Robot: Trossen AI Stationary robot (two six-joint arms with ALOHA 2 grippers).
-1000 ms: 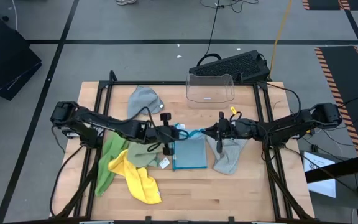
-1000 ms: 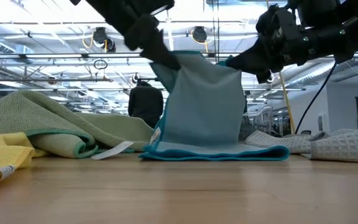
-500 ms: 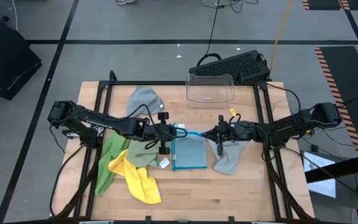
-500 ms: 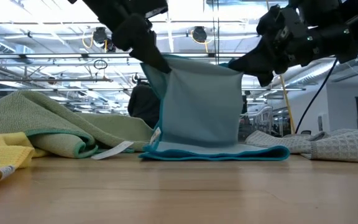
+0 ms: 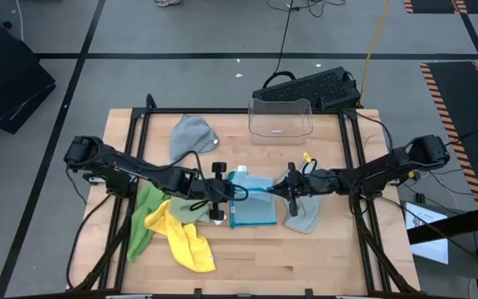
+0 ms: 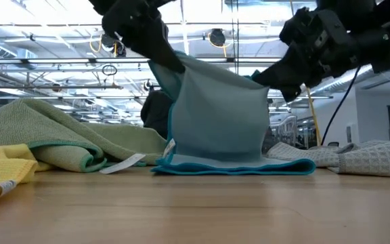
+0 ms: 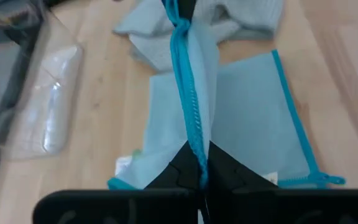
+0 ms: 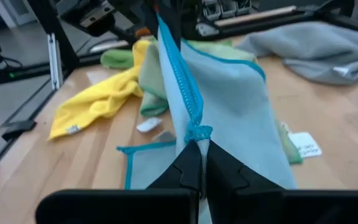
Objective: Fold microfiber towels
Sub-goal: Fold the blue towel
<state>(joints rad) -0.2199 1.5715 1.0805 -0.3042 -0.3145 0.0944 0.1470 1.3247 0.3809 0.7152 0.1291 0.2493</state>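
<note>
The light blue towel (image 5: 253, 208) lies at the table's middle with its near half flat on the wood (image 6: 235, 165) and its far half raised like a curtain (image 6: 219, 115). My left gripper (image 5: 229, 193) is shut on the raised edge's left corner. My right gripper (image 5: 277, 189) is shut on its right corner. A sage green towel (image 5: 187, 209), a bright green one (image 5: 142, 223) and a yellow one (image 5: 187, 239) lie heaped to the left. One grey towel (image 5: 192, 133) lies far left, another (image 5: 304, 216) right of the blue one. My left gripper pinches the blue towel's teal hemmed edge (image 7: 196, 149) at its left corner between the two fingers, slanting down from the table's left. The hem runs fairly straight across to the other gripper. The cloth hangs below, its lower half on the table. My right gripper pinches the bunched teal hem at the raised edge's right corner (image 8: 197, 133) between its two fingers, coming nearly level from the table's right. The cloth hangs below the fingers and its lower half rests on the table.
A clear plastic bin (image 5: 280, 118) stands at the far middle of the table. A black bag or case lies beyond the far edge. The table's near strip (image 5: 305, 257) is bare wood.
Both grippers, still shut, have carried the towel's raised edge toward the table's near edge, over the half that lies flat. The right gripper has sunk a little. The lower half has stayed in place.
</note>
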